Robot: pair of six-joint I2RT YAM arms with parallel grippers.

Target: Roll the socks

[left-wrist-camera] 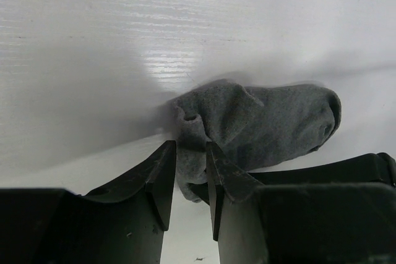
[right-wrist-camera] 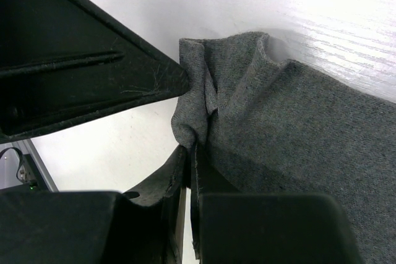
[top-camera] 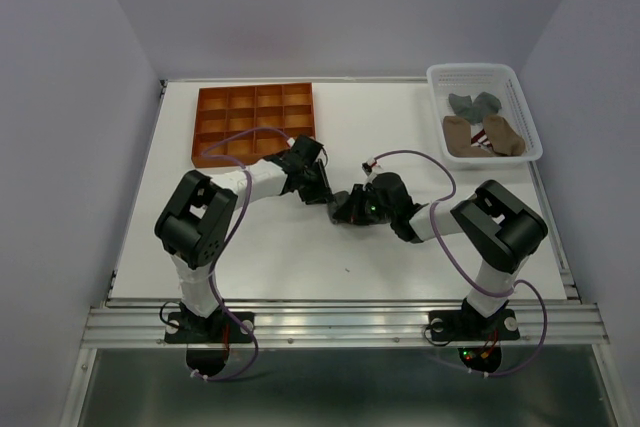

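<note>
Currently we pinch the grey sock [left-wrist-camera: 272,122] mid-surface [top-camera: 300,247] with one hand: left gripper [left-wrist-camera: 190,153] still part open around its bunched end, right gripper [right-wrist-camera: 192,153] on an edge fold. Judged limp, light; take doubled fabric.

L hand [left-wrist-camera: 190,153] & R hand [right-wrist-camera: 189,160] low, close together, both jaws narrow

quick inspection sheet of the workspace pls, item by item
surface: white table, glossy
job's things: grey sock at centre, bunched at one end; more socks, grey and tan, in the white basket back right
clutter: orange tray back left, visible compartments hold nothing
tools: right tool pinches the grey sock, left tool still part open around it
cables: purple cables loop along both arms
surroundings: plain walls, nothing else seen
</note>
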